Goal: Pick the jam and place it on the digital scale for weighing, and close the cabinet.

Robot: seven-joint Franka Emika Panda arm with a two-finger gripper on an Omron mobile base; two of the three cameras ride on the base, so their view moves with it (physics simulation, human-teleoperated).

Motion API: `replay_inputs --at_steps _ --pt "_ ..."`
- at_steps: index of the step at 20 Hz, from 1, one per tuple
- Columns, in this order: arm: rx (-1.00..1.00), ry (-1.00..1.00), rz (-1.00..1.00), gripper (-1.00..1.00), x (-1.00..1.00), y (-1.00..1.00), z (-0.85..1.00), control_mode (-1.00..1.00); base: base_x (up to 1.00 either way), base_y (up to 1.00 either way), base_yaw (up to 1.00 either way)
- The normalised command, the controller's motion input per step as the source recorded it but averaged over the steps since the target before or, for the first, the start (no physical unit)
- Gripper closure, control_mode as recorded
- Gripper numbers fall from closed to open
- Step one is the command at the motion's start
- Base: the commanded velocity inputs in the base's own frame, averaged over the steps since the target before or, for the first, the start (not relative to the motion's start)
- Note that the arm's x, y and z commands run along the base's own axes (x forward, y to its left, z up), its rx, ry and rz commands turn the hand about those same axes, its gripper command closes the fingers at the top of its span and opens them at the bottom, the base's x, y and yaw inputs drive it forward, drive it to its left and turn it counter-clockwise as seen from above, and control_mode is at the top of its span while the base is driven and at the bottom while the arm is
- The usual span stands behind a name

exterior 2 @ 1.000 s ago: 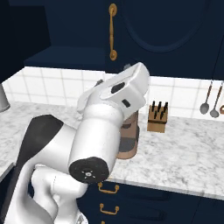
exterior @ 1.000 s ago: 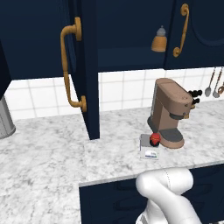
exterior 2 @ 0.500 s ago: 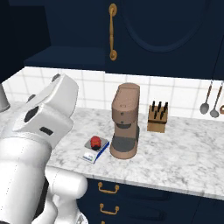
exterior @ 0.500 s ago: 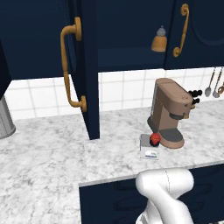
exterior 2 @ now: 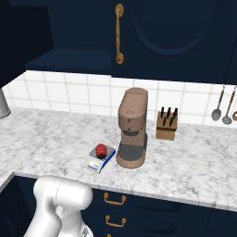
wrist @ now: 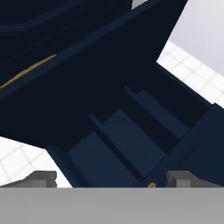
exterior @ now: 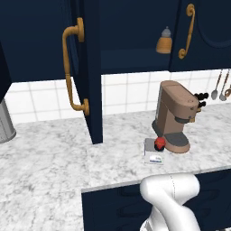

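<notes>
- White tiles back a grey marbled table (exterior: 54, 162), with the dark navy cabinet (exterior: 131, 31) hanging above it.
- One cabinet door (exterior: 92, 67) stands swung out towards the room, edge-on in the left base view, with a curved golden handle (exterior: 72, 67) on its face.
- Another door, further right, lies flat and shut, with its own golden handle (exterior: 187, 31).
- An orange bell-shaped bottle (exterior: 164, 41) with a grey cap stands inside the open part of the cabinet.
- On the table, the jam (exterior: 159, 143), a small red jar, sits on the scale (exterior: 152, 157), whose white front edge faces the room.
- From the right base view, the jam (exterior 2: 101, 149) rests on the grey plate of the scale (exterior 2: 95, 164).
- A brown coffee machine (exterior 2: 132, 129) stands just beside the scale, and a wooden knife block (exterior 2: 167, 125) sits near the tiles behind it.
- Spoons (exterior 2: 221, 109) hang on the wall at the right.
- The pincer (wrist: 111, 178) has its fingertips (wrist: 41, 177) spread wide apart, with nothing between them, facing navy panels.
</notes>
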Motion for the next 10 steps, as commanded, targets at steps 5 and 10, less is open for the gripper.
replay_inputs --at_steps 5,10 --pt "-0.11 -0.14 0.00 -1.00 -0.07 1.00 -0.46 -1.00 0.00 0.00 0.00" --pt "-0.17 -0.17 -0.01 -1.00 0.04 1.00 -0.36 -1.00 0.00 0.00 0.00"
